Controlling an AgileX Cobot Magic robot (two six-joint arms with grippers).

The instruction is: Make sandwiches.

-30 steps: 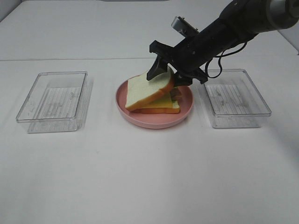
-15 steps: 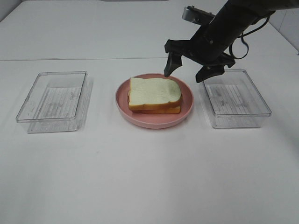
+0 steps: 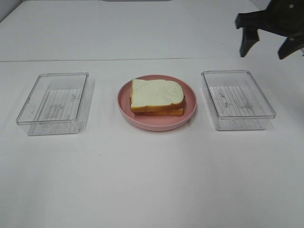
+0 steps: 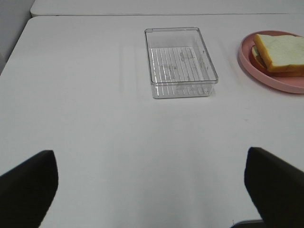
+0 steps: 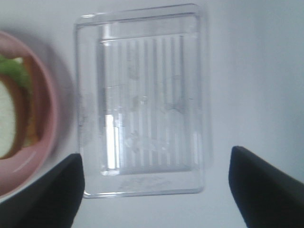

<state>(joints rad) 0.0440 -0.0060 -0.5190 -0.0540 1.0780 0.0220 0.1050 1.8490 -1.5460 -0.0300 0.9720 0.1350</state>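
Note:
The sandwich point(image 3: 156, 97), white bread with an orange-brown crust, lies flat on the round pink plate point(image 3: 189, 110) in the middle of the table. It also shows in the left wrist view point(image 4: 280, 53) and, with green lettuce at its edge, in the right wrist view point(image 5: 13, 118). My right gripper point(image 3: 270, 45) is open and empty, high above the table's far right, behind the right tray. In its own view the open gripper point(image 5: 156, 190) hangs over that tray. My left gripper point(image 4: 154, 190) is open and empty over bare table; it is out of the exterior view.
A clear plastic tray point(image 3: 53, 102) stands left of the plate and another point(image 3: 237, 99) right of it; both hold nothing. The left one also shows in the left wrist view point(image 4: 180, 61), the right one in the right wrist view point(image 5: 142, 99). White table all round.
My right gripper let go of the top bread slice, which now lies flat on the sandwich. The gripper rose and drew back to the far right, open.

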